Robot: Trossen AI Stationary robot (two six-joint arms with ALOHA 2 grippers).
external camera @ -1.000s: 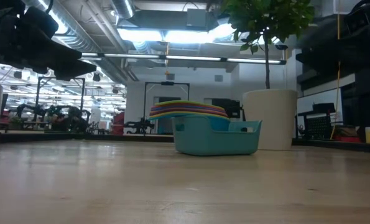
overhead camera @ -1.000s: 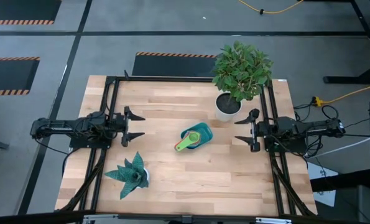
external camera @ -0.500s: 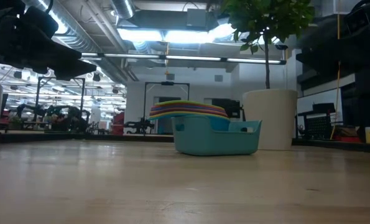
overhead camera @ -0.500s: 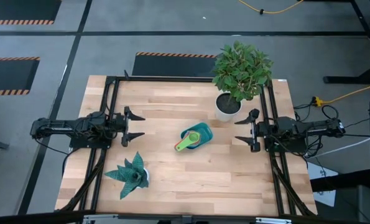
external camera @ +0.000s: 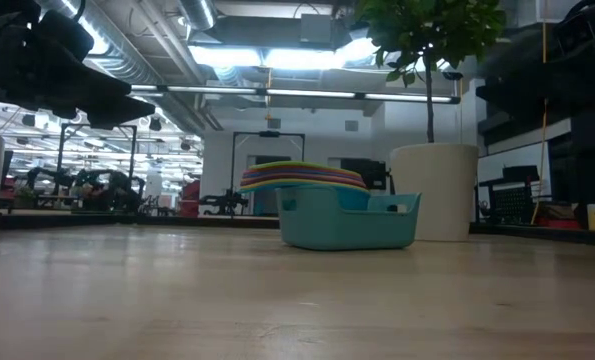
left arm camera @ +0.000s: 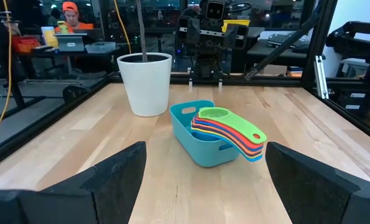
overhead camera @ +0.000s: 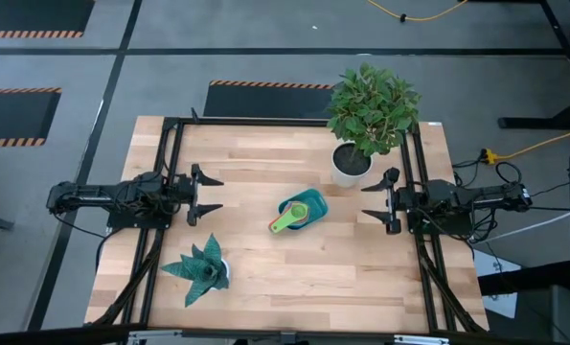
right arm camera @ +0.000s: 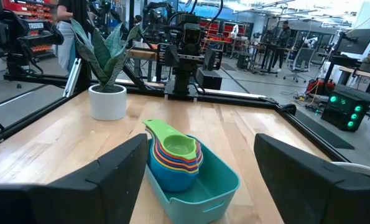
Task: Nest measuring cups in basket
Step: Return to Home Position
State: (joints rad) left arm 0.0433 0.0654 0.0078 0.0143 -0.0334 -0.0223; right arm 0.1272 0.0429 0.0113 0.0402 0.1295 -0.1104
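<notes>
L gripper [overhead camera: 211, 195] at 9 o'clock side of table [overhead camera: 265, 153], jaws spread wide, empty; R gripper [overhead camera: 369, 201] at 3 o'clock, same (both well apart from basket). Basket [overhead camera: 315, 202] near centre — measuring cups [overhead camera: 287, 219] nested inside, green on top, handles over rim toward 8 o'clock. White pot [overhead camera: 350, 165] at basket's 1 o'clock.

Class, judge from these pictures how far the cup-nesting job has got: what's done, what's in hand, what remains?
Done: the measuring cups sit nested, green on top, in the basket, handles overhanging its rim. In hand: nothing; the left pincer and right pincer are open and empty at opposite sides of the table. Left: no loose cup shows, so probably only parking the arms.
</notes>
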